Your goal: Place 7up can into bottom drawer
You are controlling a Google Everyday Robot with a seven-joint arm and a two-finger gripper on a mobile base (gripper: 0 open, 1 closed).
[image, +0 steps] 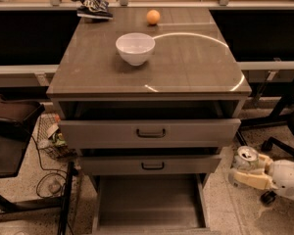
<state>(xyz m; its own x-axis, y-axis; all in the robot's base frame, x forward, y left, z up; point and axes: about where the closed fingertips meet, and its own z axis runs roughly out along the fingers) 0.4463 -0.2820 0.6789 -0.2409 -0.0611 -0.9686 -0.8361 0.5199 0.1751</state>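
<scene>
The 7up can (246, 158), silver with a shiny pull-tab top, is held upright in my gripper (245, 173) at the lower right, beside the cabinet's right side. The cream fingers (252, 180) wrap the can's body, and the white arm runs off to the right. The bottom drawer (149, 202) is pulled out at the bottom centre, its flat grey floor showing bare. The can is to the right of the drawer and above its level, outside the drawer's right wall.
The two upper drawers (149, 132) with dark handles stand partly open above. On the cabinet top sit a white bowl (135, 47), an orange ball (153, 17) and a snack bag (92, 6). A chair base (279, 141) is at the right and a wire basket (50, 136) at the left.
</scene>
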